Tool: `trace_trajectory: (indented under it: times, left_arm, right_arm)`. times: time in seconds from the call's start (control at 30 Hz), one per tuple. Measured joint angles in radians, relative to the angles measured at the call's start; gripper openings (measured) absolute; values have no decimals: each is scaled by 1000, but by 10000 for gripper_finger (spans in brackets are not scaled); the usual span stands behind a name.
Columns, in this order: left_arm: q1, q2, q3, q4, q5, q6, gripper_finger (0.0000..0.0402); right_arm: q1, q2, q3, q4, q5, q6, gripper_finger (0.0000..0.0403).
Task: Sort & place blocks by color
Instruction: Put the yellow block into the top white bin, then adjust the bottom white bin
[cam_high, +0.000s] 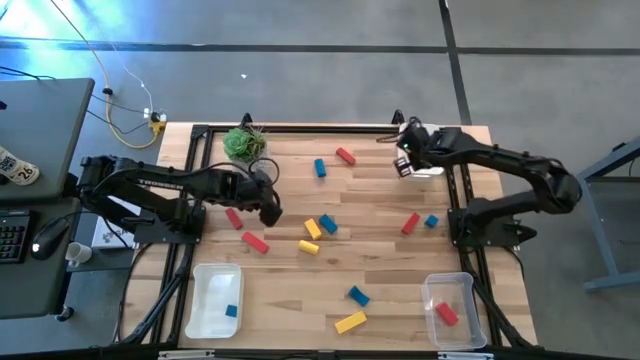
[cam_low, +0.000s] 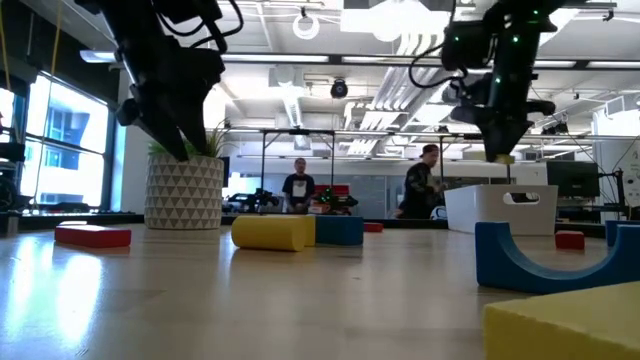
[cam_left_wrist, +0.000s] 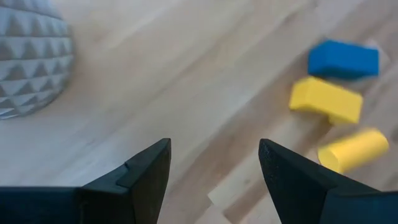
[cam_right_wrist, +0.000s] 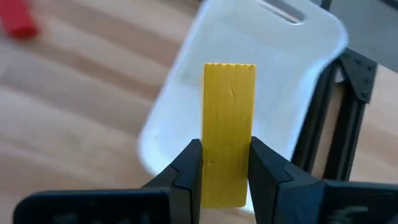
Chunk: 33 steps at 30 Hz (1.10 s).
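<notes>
My right gripper (cam_right_wrist: 227, 171) is shut on a yellow bar (cam_right_wrist: 229, 118) and hangs over the white tray (cam_high: 428, 168) at the table's far right; it also shows in the high view (cam_high: 405, 162) and the low view (cam_low: 500, 150). My left gripper (cam_left_wrist: 214, 158) is open and holds nothing, hovering (cam_high: 268, 206) just near of the potted plant (cam_high: 243, 142). Ahead of it lie a blue block (cam_left_wrist: 343, 59), a yellow block (cam_left_wrist: 326, 101) and a yellow cylinder (cam_left_wrist: 353, 149). Red, blue and yellow blocks lie flat, scattered over the table's middle. My right gripper pinches the yellow bar between its two fingers (cam_right_wrist: 189, 168), which sit on its two long sides (cam_right_wrist: 208, 165) near one end. The fingers point down from above. The bar runs on past the fingertips and is lifted clear above the white tray (cam_right_wrist: 261, 68).
A white tray (cam_high: 212, 290) at the near left holds a blue block (cam_high: 231, 311). A clear tray (cam_high: 452, 292) at the near right holds a red block (cam_high: 446, 314). Loose blocks include red ones (cam_high: 255, 241) (cam_high: 345, 155) (cam_high: 410, 223), blue ones (cam_high: 320, 168) (cam_high: 358, 295) and a yellow one (cam_high: 350, 321). People stand in the room beyond.
</notes>
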Motion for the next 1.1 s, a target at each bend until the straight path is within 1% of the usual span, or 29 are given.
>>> trace_trajectory:
  times: [0.2, 0.37, 0.47, 0.77, 0.93, 1.1]
  left_arm:
    - [-40, 0, 0, -23, 99, 55, 231]
    - [-86, 0, 0, -41, 108, 66, 231]
    - [-114, 0, 0, -42, 114, 93, 231]
    - [-186, 0, 0, -45, 195, 282, 231]
    - [-219, 0, 0, -46, 218, 374, 231]
    - [-250, 1, -6, -56, 217, 539, 231]
  right_arm:
    - [-120, -12, -58, 83, -15, -45, 69]
    - [-187, -10, -72, 130, -55, -75, 81]
    - [-212, -10, -72, 130, -54, -80, 88]
    - [-235, -10, -72, 130, -55, -104, 97]
    - [-235, -10, -72, 130, -62, -130, 129]
    - [-235, -10, -72, 130, -73, -130, 164]
